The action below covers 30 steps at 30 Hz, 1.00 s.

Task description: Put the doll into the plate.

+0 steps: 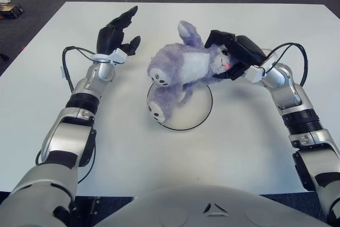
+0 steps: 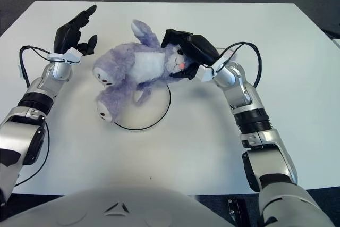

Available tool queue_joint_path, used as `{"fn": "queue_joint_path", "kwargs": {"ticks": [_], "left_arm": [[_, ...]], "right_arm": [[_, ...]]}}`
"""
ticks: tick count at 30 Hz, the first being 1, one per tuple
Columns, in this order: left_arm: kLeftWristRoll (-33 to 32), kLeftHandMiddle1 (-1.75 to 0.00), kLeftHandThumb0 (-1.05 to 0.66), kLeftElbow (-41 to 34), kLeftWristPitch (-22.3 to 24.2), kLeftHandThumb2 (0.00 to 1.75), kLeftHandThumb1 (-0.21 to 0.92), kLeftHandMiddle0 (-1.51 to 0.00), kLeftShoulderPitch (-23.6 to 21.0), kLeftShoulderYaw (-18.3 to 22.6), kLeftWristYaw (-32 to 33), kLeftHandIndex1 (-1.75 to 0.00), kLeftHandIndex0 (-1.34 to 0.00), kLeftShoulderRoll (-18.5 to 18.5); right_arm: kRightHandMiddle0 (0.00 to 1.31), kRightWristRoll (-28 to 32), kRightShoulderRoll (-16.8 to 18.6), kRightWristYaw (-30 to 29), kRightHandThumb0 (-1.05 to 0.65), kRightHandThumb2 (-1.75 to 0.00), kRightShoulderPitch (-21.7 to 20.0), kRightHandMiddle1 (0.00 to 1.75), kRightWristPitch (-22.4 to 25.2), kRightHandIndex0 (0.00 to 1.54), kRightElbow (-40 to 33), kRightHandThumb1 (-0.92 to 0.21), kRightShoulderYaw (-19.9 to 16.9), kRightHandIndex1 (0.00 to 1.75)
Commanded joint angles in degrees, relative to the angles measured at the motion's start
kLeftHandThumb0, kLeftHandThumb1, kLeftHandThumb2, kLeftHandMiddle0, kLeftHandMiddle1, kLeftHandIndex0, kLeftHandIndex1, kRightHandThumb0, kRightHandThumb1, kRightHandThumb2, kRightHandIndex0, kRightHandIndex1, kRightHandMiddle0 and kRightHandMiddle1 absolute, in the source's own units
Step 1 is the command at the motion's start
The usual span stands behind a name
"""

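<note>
A purple plush doll (image 1: 183, 73) with a white belly hangs tilted over the clear round plate (image 1: 199, 115), its feet drooping onto the plate's left rim. My right hand (image 1: 234, 54) is shut on the doll's head, holding it from the right side above the plate's far edge. My left hand (image 1: 117, 35) is raised to the left of the doll, fingers spread, holding nothing. In the right eye view the doll (image 2: 135, 73) covers the upper left part of the plate (image 2: 156, 118).
The white table (image 1: 239, 147) ends at a dark floor beyond its far edge. A small dark object (image 1: 10, 9) lies on the floor at the far left. Black cables loop off both wrists.
</note>
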Motion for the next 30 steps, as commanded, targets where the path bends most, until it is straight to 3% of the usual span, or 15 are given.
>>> {"fn": "queue_joint_path", "kwargs": {"ticks": [1,10,30], "left_arm": [[0.71,-0.02,-0.82,0.05,-0.51,0.96,0.92,-0.58,-1.29,-0.25,0.61,-0.03,-0.51,0.32],[1.41,-0.02,-0.8,-1.12,-1.17,0.95,0.92,-0.59,-1.18,-1.27,0.48,-0.03,-0.52,-0.34],[0.69,-0.01,-0.78,-2.52,-0.69,0.95,0.92,-0.6,-0.8,-1.19,-1.45,-0.03,-0.53,-1.07]], "right_arm": [[0.56,1.33,-0.25,-0.21,0.4,-1.02,-1.49,1.75,-1.62,0.43,0.89,-0.54,-0.69,1.75],[0.57,5.99,0.27,4.7,0.4,-1.02,-2.35,1.75,-5.04,0.43,4.25,-0.54,1.1,1.75],[0.57,10.07,1.32,11.14,0.4,-1.04,-2.05,1.75,-5.17,0.44,3.97,-0.53,1.47,1.75]]}}
